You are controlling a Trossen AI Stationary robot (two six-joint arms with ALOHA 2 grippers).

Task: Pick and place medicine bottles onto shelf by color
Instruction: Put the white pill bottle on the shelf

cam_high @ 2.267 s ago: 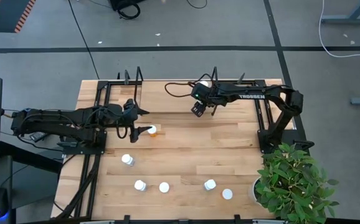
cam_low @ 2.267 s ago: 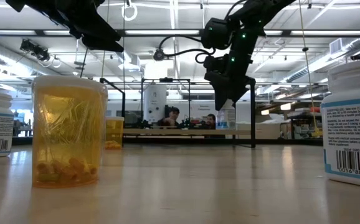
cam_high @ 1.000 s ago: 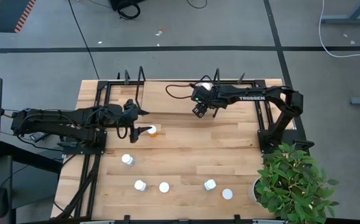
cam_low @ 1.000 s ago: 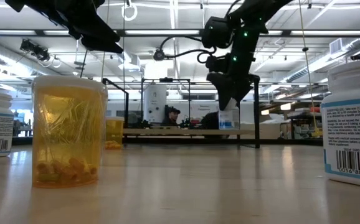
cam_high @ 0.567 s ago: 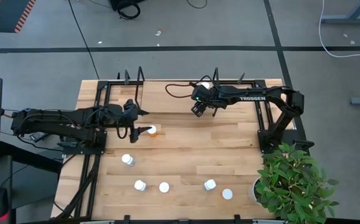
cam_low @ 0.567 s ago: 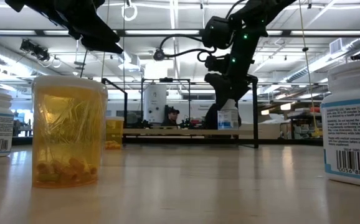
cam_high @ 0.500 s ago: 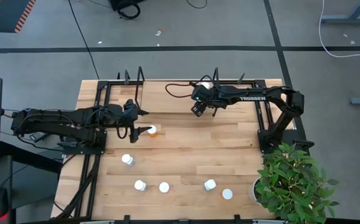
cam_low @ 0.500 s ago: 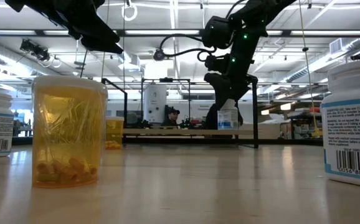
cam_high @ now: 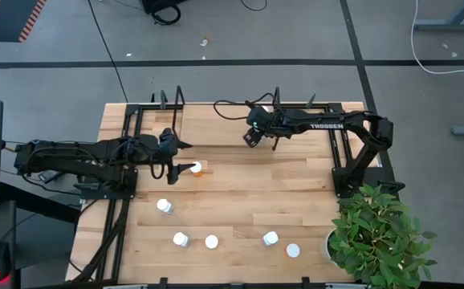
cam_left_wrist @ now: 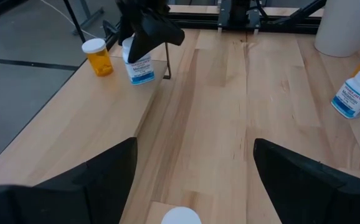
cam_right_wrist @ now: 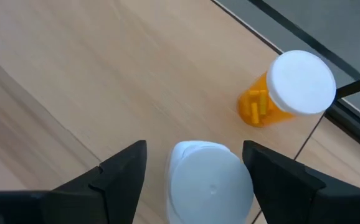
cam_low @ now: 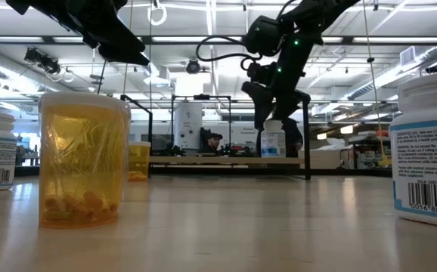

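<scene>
My right gripper (cam_right_wrist: 195, 149) is open above the shelf (cam_low: 203, 159) at the table's far edge. Its fingers stand on either side of a white bottle's cap (cam_right_wrist: 208, 180) without touching it. That white bottle (cam_low: 273, 140) stands upright on the shelf, next to an orange bottle (cam_right_wrist: 292, 87). My left gripper (cam_high: 173, 168) is open at the table's middle left. It hovers beside an orange bottle (cam_high: 196, 168), whose white cap (cam_left_wrist: 180, 216) shows between its fingers.
Several white-capped bottles (cam_high: 181, 238) stand along the near part of the table, among them a close orange one (cam_low: 82, 159). A potted plant (cam_high: 376, 233) fills the near right corner. Black frame rails (cam_high: 120, 201) run along both sides.
My right gripper stayed open around the white bottle on the shelf and barely moved. The bottle now stands free and upright between the fingers.
</scene>
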